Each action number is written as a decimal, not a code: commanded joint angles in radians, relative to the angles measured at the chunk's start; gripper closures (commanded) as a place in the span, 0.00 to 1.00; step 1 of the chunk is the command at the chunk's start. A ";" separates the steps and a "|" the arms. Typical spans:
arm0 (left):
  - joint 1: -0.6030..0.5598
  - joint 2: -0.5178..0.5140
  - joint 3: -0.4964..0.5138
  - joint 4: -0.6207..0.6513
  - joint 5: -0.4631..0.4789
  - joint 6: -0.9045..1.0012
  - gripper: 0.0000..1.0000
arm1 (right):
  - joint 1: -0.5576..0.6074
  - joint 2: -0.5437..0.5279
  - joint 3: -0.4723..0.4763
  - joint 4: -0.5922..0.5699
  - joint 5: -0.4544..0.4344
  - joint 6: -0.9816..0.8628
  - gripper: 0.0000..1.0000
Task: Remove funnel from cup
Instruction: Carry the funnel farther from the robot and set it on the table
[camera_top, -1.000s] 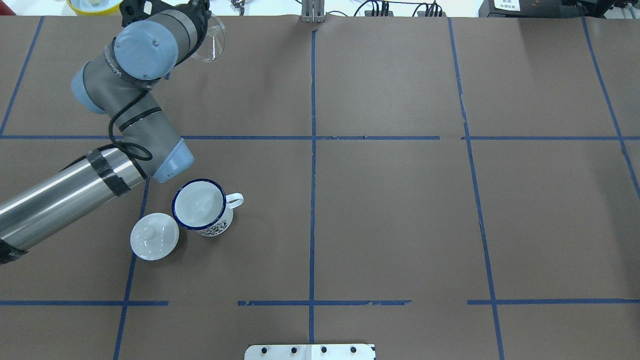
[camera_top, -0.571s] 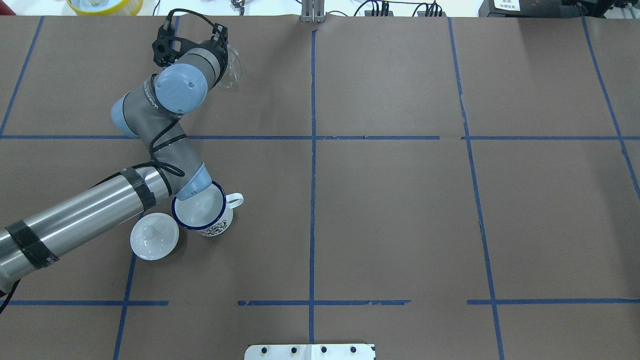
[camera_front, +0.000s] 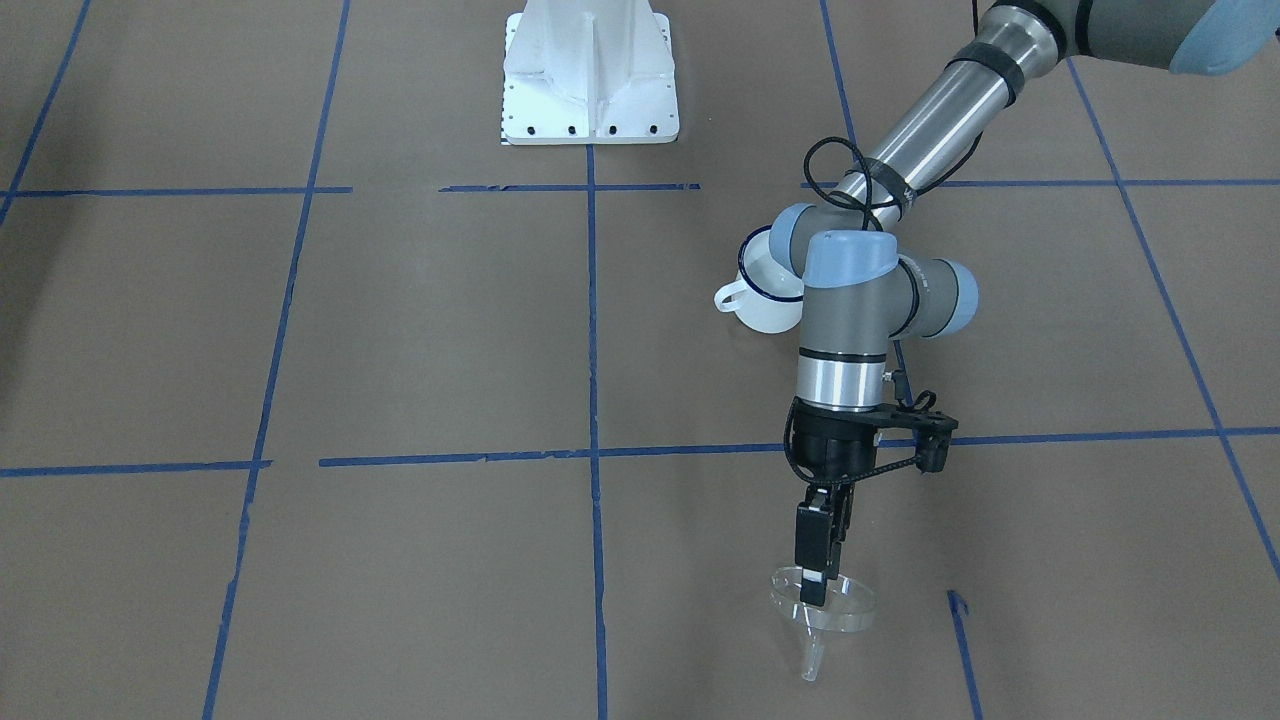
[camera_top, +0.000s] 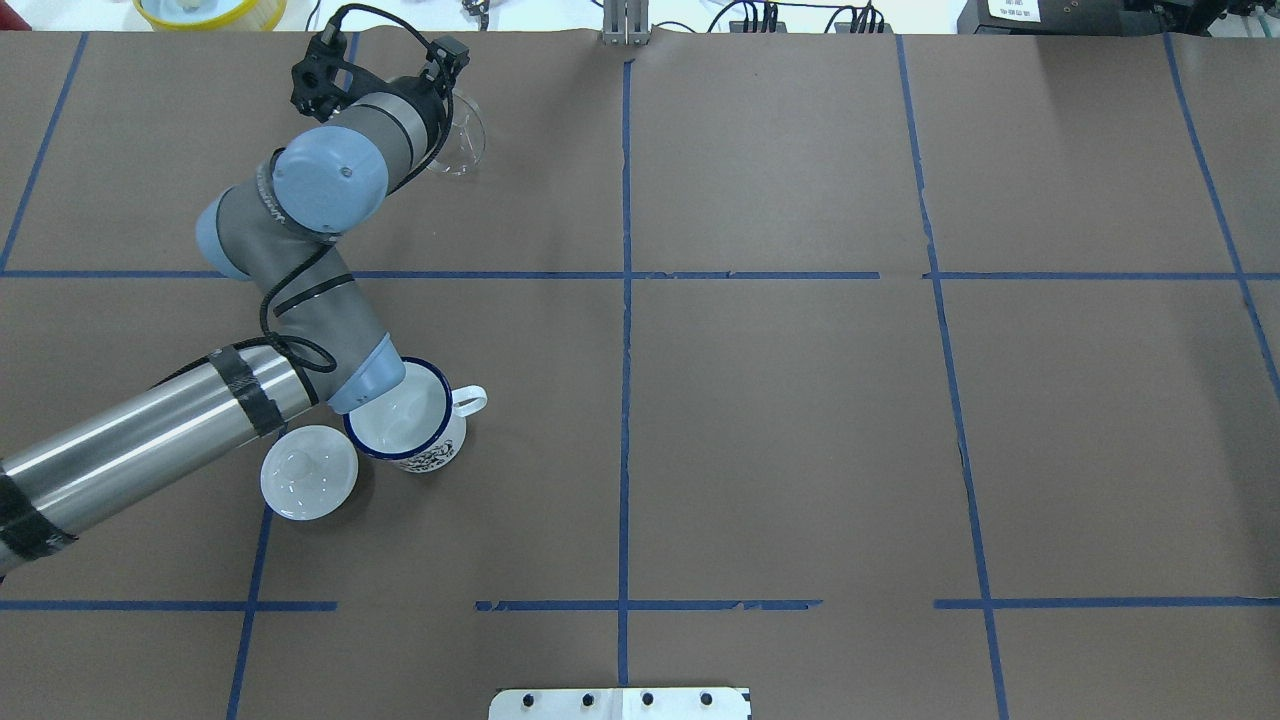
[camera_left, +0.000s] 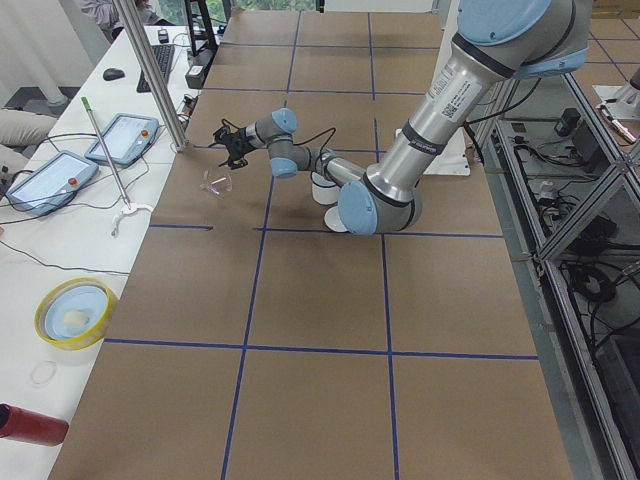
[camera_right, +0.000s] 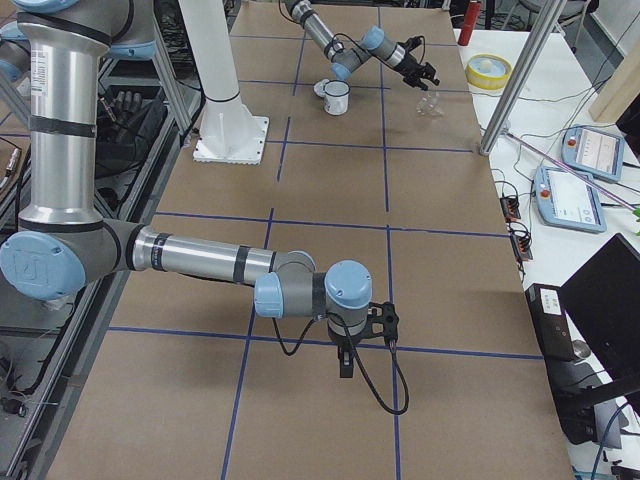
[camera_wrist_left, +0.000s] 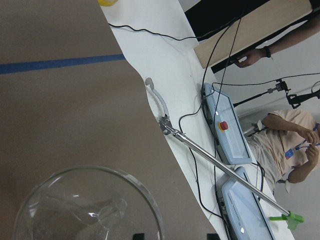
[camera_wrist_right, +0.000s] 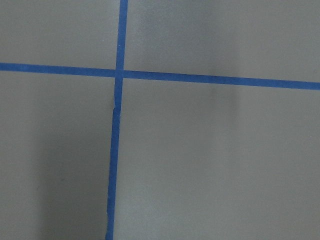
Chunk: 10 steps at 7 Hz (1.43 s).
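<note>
The clear funnel (camera_front: 822, 606) is out of the cup and out of my left gripper (camera_front: 815, 588), which is opening, and rests on the table near the far edge. It also shows in the overhead view (camera_top: 462, 142), the left wrist view (camera_wrist_left: 90, 210) and the exterior left view (camera_left: 217, 182). The white cup (camera_top: 402, 424) with a dark blue rim stands empty nearer the robot, partly under my left arm's elbow, and shows in the front view (camera_front: 760, 296). My right gripper (camera_right: 345, 366) shows only in the exterior right view, low over bare table; I cannot tell whether it is open or closed.
A white domed lid (camera_top: 308, 472) lies just left of the cup. A yellow ring (camera_top: 200, 10) sits past the far edge. A white bench with teach pendants (camera_left: 120, 135) and a metal pole (camera_left: 150, 80) runs beyond the funnel. The robot's base plate (camera_front: 590, 80) is at the near edge.
My left arm has carried the funnel a little right and down onto the far left of the table. Its elbow now overlaps the cup's rim in the overhead view. Cup and lid have not moved.
</note>
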 joint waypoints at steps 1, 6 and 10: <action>-0.058 0.142 -0.342 0.200 -0.264 0.267 0.10 | 0.000 0.000 0.000 0.000 0.000 0.000 0.00; -0.270 0.709 -1.076 0.723 -0.744 1.082 0.00 | 0.000 0.000 0.000 0.000 0.000 0.000 0.00; 0.067 0.772 -0.989 0.694 -0.689 0.900 0.00 | 0.000 0.000 0.000 0.000 0.000 0.000 0.00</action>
